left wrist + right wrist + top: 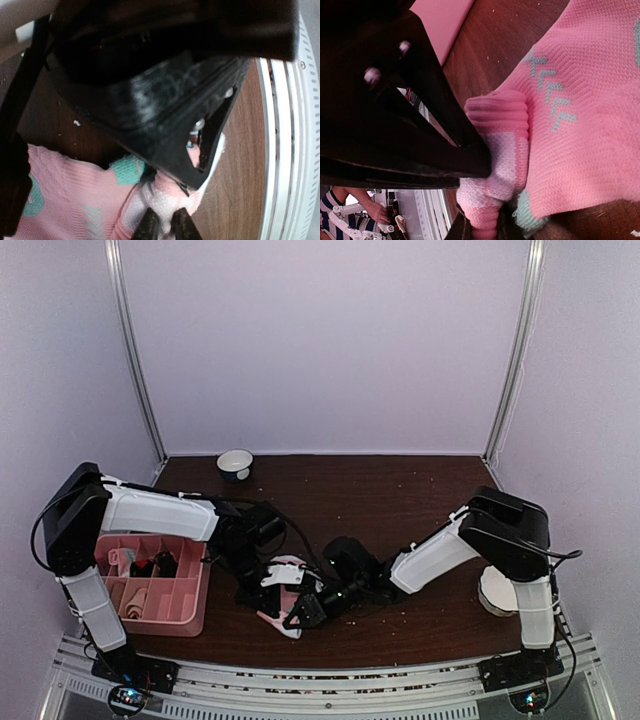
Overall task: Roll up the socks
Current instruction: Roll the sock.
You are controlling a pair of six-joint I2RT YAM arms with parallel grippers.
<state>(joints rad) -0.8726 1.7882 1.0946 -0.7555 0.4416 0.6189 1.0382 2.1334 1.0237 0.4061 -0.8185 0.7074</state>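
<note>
Dark wood table [400, 490], pink socks [600, 75], lilac walls [330, 340]

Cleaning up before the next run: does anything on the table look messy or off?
Pale crumbs lie scattered over the table. The pink sock is bunched up where the left gripper and right gripper pinch it. Nothing looks damaged.

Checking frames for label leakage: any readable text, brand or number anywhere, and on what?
None readable in any view.
The pink sock carries only mint chevrons, which are a pattern, not text.
The tray and the bowl show no label.
</note>
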